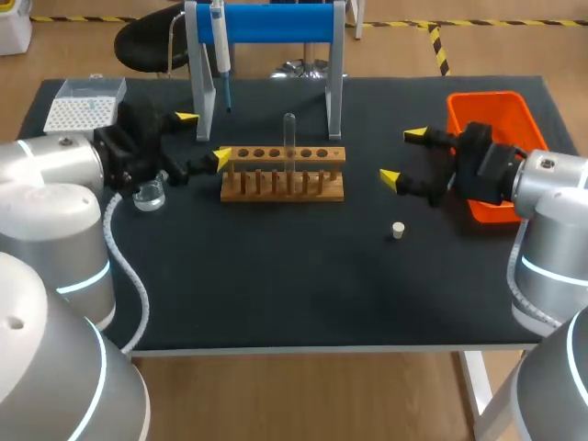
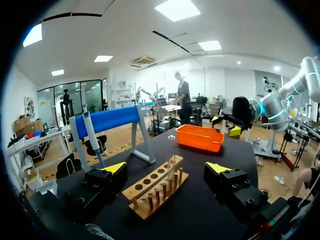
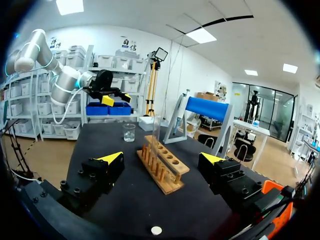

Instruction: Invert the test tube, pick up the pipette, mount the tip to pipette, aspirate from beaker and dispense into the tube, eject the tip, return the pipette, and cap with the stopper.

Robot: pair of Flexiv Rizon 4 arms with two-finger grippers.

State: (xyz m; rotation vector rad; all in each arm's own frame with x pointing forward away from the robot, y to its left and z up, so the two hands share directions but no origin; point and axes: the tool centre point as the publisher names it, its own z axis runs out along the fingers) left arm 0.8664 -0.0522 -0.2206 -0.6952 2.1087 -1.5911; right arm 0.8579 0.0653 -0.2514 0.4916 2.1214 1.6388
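Observation:
A clear test tube [image 1: 289,138] stands upside down in the wooden rack [image 1: 283,175] at mid table. The pipette [image 1: 221,50] hangs on the blue stand [image 1: 266,23] behind the rack. A glass beaker [image 1: 149,193] sits under my left arm, and the white tip box [image 1: 83,103] is at the back left. The small white stopper [image 1: 398,230] lies on the mat right of the rack. My left gripper [image 1: 204,138] is open at the rack's left end; its wrist view shows the rack [image 2: 155,185] ahead. My right gripper [image 1: 402,156] is open to the rack's right, with the stopper [image 3: 156,230] below it.
An orange bin [image 1: 487,138] stands at the back right, partly under my right arm. The blue stand's legs [image 1: 335,92] rise just behind the rack. Bare black mat [image 1: 276,276] stretches from the rack to the table's front edge.

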